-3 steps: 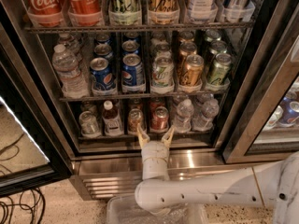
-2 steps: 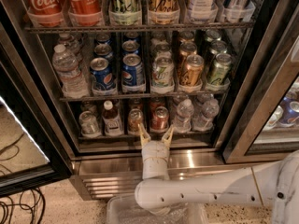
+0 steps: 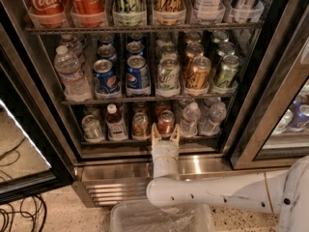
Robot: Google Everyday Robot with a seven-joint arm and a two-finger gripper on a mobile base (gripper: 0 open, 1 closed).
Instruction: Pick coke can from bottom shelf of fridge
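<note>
The fridge [image 3: 159, 170] stands open in the camera view with dark wire racks. On the bottom shelf [image 3: 125, 141] stands the coke can [image 3: 165, 123], red with a silver top, between a copper-brown can [image 3: 140, 124] on its left and water bottles [image 3: 189, 120] on its right. My gripper [image 3: 165, 133] is at the shelf's front edge, directly in front of the coke can. It is open, with one fingertip at each lower side of the can. The white arm reaches in from the lower right.
A silver can [image 3: 91, 127] and a small white-capped bottle [image 3: 115, 122] stand left on the bottom shelf. Blue Pepsi cans [image 3: 137, 74] and other cans fill the rack above. The glass door [image 3: 24, 144] hangs open at left. A clear bin [image 3: 159, 219] sits below the arm.
The gripper has moved slightly forward, toward the coke can. The cans have not moved.
</note>
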